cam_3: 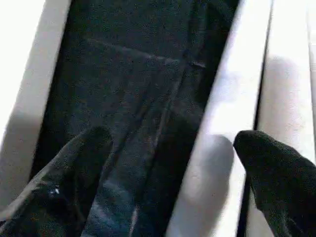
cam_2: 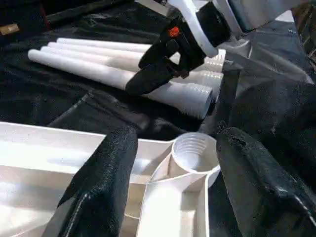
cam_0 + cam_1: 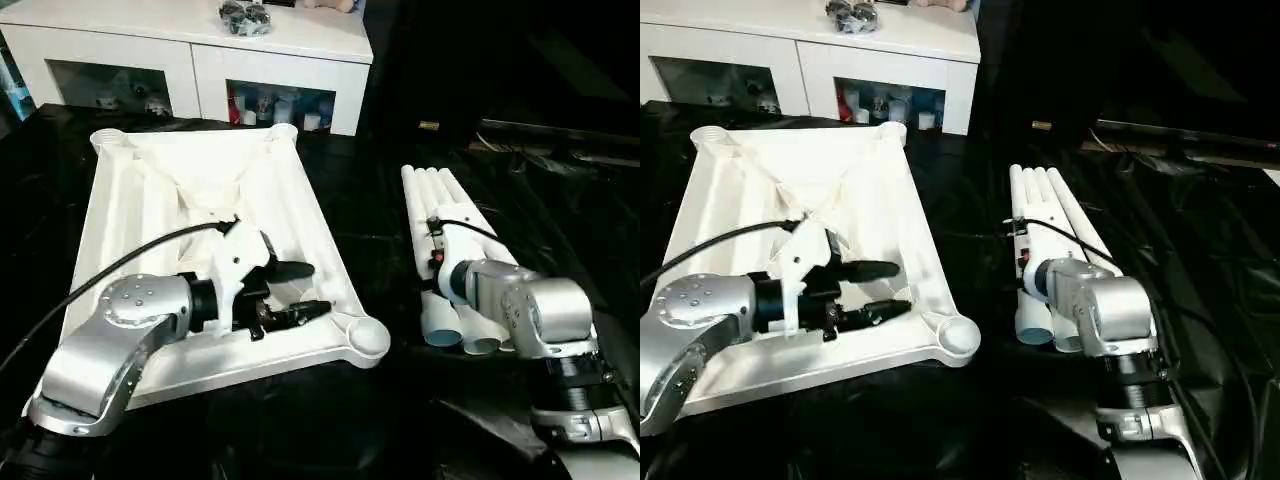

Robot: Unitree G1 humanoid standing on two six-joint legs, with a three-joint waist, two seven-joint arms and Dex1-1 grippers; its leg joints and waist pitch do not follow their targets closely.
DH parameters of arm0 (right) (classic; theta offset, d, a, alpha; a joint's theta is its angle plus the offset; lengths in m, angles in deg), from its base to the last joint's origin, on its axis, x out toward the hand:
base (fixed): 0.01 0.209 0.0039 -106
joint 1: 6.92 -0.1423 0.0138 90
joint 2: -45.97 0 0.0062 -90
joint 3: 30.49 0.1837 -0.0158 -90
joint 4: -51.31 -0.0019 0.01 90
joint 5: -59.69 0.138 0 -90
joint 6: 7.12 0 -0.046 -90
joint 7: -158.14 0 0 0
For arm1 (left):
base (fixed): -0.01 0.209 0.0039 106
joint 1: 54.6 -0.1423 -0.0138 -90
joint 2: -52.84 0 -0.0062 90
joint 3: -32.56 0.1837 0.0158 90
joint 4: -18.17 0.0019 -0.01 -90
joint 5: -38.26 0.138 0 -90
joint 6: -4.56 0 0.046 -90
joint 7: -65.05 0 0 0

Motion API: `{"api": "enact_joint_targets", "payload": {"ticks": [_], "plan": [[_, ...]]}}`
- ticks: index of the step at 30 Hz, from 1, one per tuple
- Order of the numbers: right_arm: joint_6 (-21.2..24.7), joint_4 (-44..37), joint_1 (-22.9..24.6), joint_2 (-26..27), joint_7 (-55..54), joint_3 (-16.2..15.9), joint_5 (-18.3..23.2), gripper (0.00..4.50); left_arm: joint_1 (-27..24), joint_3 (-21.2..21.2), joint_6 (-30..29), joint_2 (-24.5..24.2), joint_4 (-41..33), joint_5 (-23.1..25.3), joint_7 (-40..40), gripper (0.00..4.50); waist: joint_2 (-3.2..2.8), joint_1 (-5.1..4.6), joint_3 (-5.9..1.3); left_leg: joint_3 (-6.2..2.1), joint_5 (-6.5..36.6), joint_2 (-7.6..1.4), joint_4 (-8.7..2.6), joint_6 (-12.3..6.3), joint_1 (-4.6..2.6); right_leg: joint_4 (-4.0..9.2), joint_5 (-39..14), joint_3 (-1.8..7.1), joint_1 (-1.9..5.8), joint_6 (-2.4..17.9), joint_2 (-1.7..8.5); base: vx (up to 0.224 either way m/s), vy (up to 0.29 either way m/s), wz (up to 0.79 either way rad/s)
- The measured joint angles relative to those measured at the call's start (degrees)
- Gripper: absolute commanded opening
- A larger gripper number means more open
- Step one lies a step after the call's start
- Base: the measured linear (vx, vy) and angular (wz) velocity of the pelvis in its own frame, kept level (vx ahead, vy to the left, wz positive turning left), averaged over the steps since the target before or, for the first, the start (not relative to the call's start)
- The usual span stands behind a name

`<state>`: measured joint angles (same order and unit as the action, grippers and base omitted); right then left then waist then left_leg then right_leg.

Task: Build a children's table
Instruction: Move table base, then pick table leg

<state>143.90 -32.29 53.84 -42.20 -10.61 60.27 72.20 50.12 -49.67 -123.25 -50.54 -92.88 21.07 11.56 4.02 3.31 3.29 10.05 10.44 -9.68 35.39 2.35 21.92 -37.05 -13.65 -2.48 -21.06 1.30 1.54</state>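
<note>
The white tabletop lay upside down in the left half of the head frame on a black-covered counter, its ribbed underside facing up and a rounded corner socket at its near right corner, lower centre of the frame. The left hand hovered over the tabletop's near right part, pointing toward that socket, its two black fingers spread apart and grasping nothing; in the left wrist view the threaded socket sat between them. The four white legs lay side by side in a bundle in the right half of the frame, well apart from the tabletop, their wider ends toward the lower edge. The right hand was lowered over the legs near those wide ends, its fingers wide open with one leg lying between them, not clenched on it. A white cabinet with glass-fronted compartments stood along the upper left edge of the frame.
</note>
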Motion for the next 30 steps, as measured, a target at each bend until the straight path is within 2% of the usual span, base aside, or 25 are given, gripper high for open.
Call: {"api": "enact_joint_targets", "payload": {"ticks": [9,15,16,18,21,26,30], "plan": [[1.3,4.5,-0.4,0.4,-0.9,1.7,0.1,4.5,0.3,1.2,0.1,-0.7,0.0,0.0,0.1,2.93,0.0,-0.03,0.01,0.01,-0.1,-0.02,0.0,0.15,-0.01,0.0,0.0,0.0,0.0,0.0,-0.01,0.0,0.0,0.0],[2.7,7.2,-2.0,0.5,-0.7,1.7,0.4,4.5,0.6,1.3,0.0,-1.6,0.0,-0.1,0.0,2.93,0.0,-0.01,0.01,0.01,-0.1,-0.03,0.0,0.17,0.0,0.0,0.0,0.0,0.0,0.0,-0.02,0.0,0.0,0.0],[3.0,7.7,-2.2,0.5,-0.6,1.8,0.6,4.2,0.7,1.4,0.0,-1.7,0.0,-0.2,0.0,2.96,0.0,0.0,0.01,0.01,-0.1,-0.03,0.0,0.17,0.0,0.0,0.0,0.0,0.0,0.0,-0.02,0.0,0.0,0.0],[3.7,8.6,-2.5,0.6,-0.4,1.9,0.8,4.2,1.0,1.8,-0.2,-1.9,0.0,-0.5,-0.1,2.96,-0.01,0.02,0.01,0.02,-0.1,-0.03,0.0,0.18,0.0,0.0,0.0,0.0,0.0,0.0,-0.02,0.0,0.0,0.0],[4.4,10.3,-3.2,0.8,-0.1,2.2,0.9,3.77,1.4,2.1,-0.6,-2.3,0.0,-0.7,-0.7,2.96,-0.01,-0.01,0.02,0.02,-0.1,-0.04,0.0,0.19,0.0,-0.01,0.0,0.0,0.0,0.0,-0.02,0.0,0.0,0.0],[5.1,12.6,-4.9,1.2,-0.2,3.4,1.0,3.51,2.0,2.9,-0.7,-3.5,0.1,-0.7,-1.6,2.96,-0.03,0.01,0.03,0.02,-0.1,-0.04,0.0,0.21,0.0,-0.01,0.0,-0.01,0.0,0.0,-0.03,0.0,0.0,0.0],[5.3,15.5,-6.0,1.4,-0.3,3.7,1.3,3.14,3.5,4.1,-0.8,-4.6,0.6,-0.6,-2.6,2.96,-0.1,0.03,0.07,0.03,-0.1,-0.04,0.0,0.22,0.0,-0.01,0.0,0.0,-0.01,0.0,-0.03,0.0,0.0,0.0]]}}
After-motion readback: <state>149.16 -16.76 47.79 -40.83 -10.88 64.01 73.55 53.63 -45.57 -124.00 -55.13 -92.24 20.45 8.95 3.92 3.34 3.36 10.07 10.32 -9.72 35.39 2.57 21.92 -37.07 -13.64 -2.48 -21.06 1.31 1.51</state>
